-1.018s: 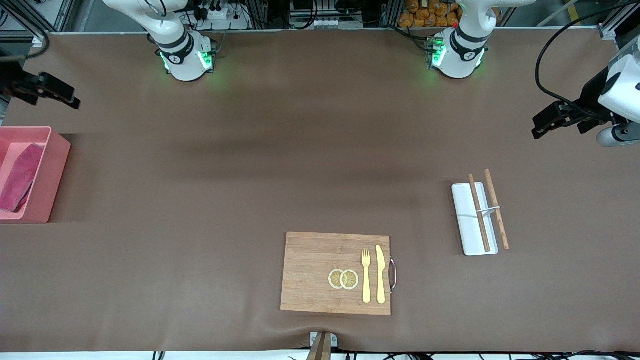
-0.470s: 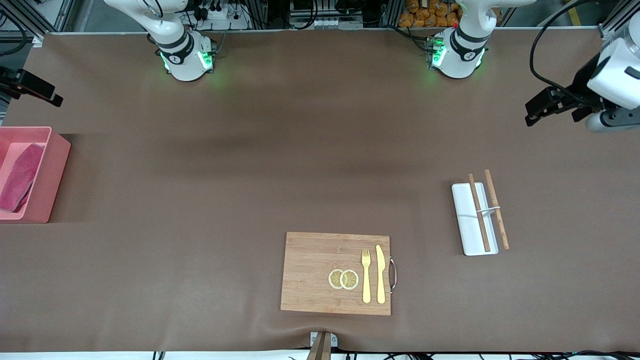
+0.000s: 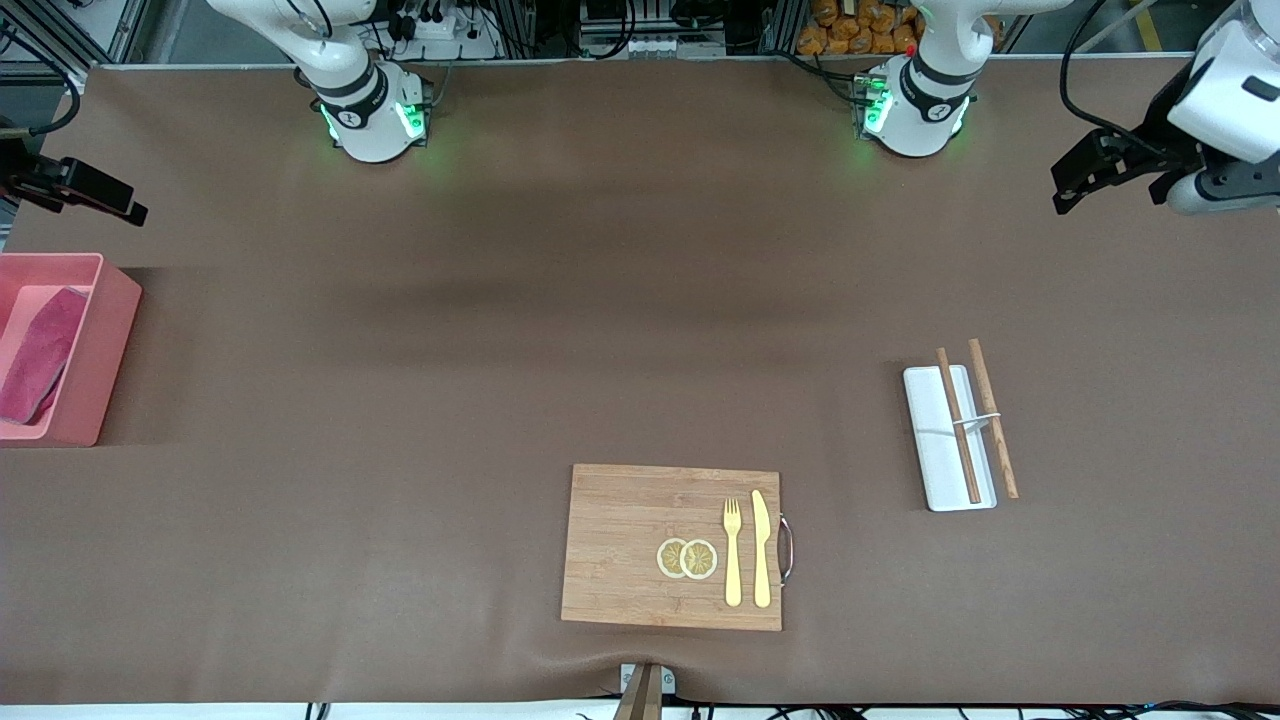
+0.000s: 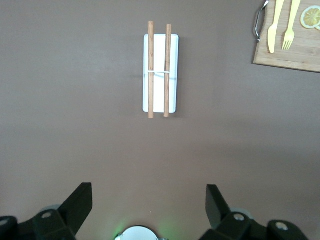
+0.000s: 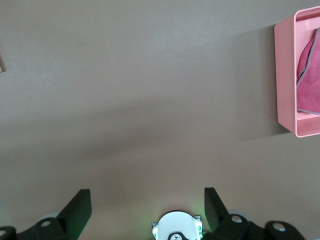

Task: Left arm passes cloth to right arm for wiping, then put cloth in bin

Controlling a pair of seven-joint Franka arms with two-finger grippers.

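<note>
The magenta-red cloth (image 3: 40, 355) lies crumpled in the pink bin (image 3: 110, 330) at the right arm's end of the table. Both also show in the right wrist view, the cloth (image 5: 310, 80) in the bin (image 5: 285, 75). My right gripper (image 3: 125, 205) hangs open and empty in the air over the table edge beside the bin, and its fingers (image 5: 80, 202) stand wide apart over bare table. My left gripper (image 3: 1065, 185) is open and empty, up in the air over the left arm's end of the table. Its fingers (image 4: 82, 197) are spread wide.
A wooden cutting board (image 3: 640, 540) with two lemon slices (image 3: 687, 558), a yellow fork (image 3: 733, 550) and a yellow knife (image 3: 762, 548) lies near the front camera. A white tray (image 3: 940, 450) with two wooden chopsticks (image 3: 958, 425) lies toward the left arm's end, also in the left wrist view (image 4: 159, 90).
My left gripper has drawn back toward the robots' side of the table. My right gripper has shifted a little near the table edge. The cloth stays in the bin.
</note>
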